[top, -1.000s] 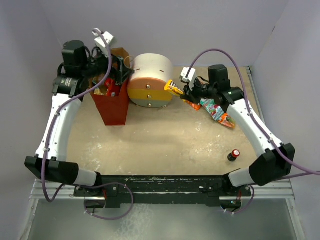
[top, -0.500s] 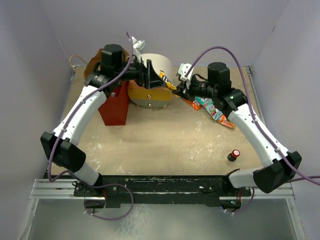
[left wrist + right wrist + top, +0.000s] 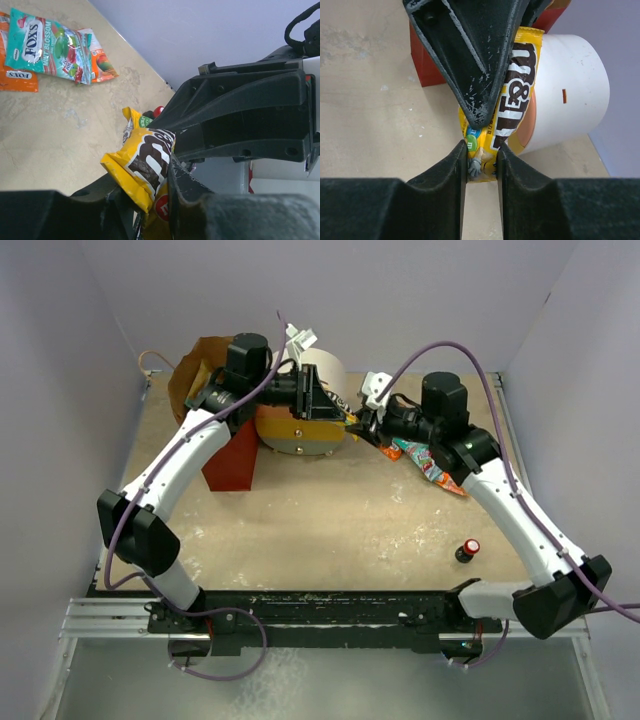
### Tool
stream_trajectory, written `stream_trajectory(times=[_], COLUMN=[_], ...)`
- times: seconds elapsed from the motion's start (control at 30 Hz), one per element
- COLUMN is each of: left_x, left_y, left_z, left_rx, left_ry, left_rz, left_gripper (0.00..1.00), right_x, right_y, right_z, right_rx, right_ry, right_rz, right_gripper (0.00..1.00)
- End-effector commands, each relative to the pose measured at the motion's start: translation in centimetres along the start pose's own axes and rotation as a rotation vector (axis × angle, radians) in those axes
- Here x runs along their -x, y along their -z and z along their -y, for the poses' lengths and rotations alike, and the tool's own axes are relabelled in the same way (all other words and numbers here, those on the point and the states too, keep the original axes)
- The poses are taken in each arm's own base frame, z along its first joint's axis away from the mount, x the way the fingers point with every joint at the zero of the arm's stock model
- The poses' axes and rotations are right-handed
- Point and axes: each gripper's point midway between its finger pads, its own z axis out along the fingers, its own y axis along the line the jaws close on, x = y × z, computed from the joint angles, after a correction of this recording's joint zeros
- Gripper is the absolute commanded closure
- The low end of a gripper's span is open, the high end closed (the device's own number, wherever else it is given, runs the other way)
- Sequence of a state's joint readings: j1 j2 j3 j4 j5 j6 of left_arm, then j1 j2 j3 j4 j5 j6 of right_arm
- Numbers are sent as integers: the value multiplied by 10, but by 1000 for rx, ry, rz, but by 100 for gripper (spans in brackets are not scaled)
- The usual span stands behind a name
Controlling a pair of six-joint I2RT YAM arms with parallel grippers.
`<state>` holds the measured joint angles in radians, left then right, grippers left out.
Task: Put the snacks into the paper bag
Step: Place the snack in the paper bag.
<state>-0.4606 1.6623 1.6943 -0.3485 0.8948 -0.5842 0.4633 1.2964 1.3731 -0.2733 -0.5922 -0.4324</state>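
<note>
Top external: mounted above the near edge, looked down over the whole tabletop [image 3: 330,530] toward the far edge. Left wrist: close range, faced the right edge. Right wrist: close range, faced the far-left corner. Both wrist views shared one yellow packet [image 3: 145,165].

I see the paper bag [image 3: 228,455] far left on the table [image 3: 330,520], with the drawer unit [image 3: 298,436] just right of it. The M&M's packet [image 3: 351,421] hangs off the unit's right side, pinched between my left gripper [image 3: 152,195], above the unit, and my right gripper [image 3: 482,159]. Loose packets [image 3: 432,464] lie further right under my right arm, and the bottle [image 3: 467,550] stands well apart, front right.
</note>
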Motion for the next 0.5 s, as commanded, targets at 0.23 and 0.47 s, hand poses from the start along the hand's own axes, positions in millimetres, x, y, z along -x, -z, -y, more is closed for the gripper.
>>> stream_trajectory(times=[0.23, 0.47], left_x=[41, 73], left_y=[45, 131], left_z=[32, 5], left_rx=[77, 530], left_ry=[-320, -601], left_rz=[134, 226], left_gripper=[75, 76], right_x=[1, -16], right_y=[23, 40], right_z=[5, 9], right_rx=[-87, -125], right_ry=[60, 52], right_rz=[22, 7], right_gripper=[41, 39])
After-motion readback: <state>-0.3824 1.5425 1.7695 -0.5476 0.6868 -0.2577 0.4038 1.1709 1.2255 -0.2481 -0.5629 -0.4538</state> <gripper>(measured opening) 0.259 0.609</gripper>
